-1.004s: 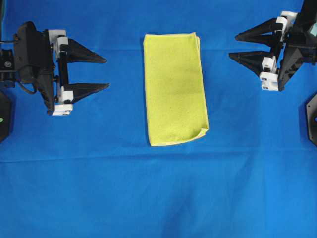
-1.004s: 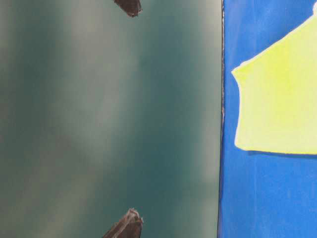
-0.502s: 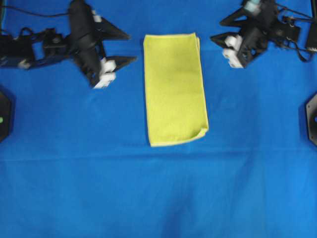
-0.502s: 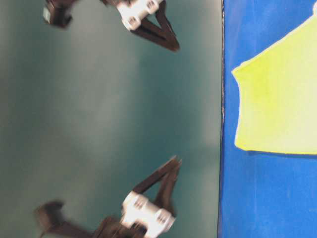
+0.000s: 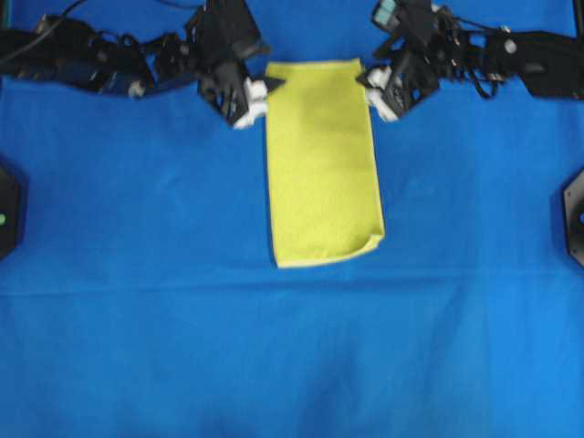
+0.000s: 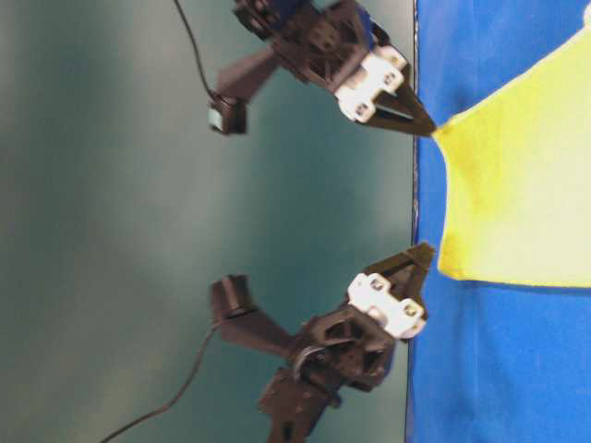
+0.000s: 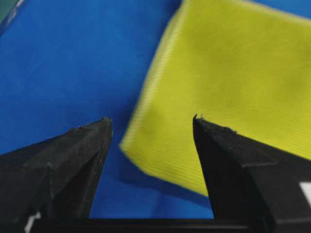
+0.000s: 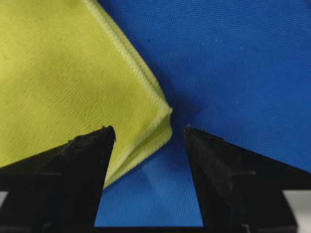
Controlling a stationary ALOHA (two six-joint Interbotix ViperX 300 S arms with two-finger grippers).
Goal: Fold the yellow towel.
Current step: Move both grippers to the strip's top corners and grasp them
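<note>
While both pincers gape, yellow towel (image 5: 322, 164) lies spread out (top corners flanked)

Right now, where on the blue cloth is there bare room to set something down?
Free: the wide stretch of blue cloth below the yellow towel, plus strips either side of it. Crowded: the towel's top corners, where the open left gripper and right gripper sit.
</note>
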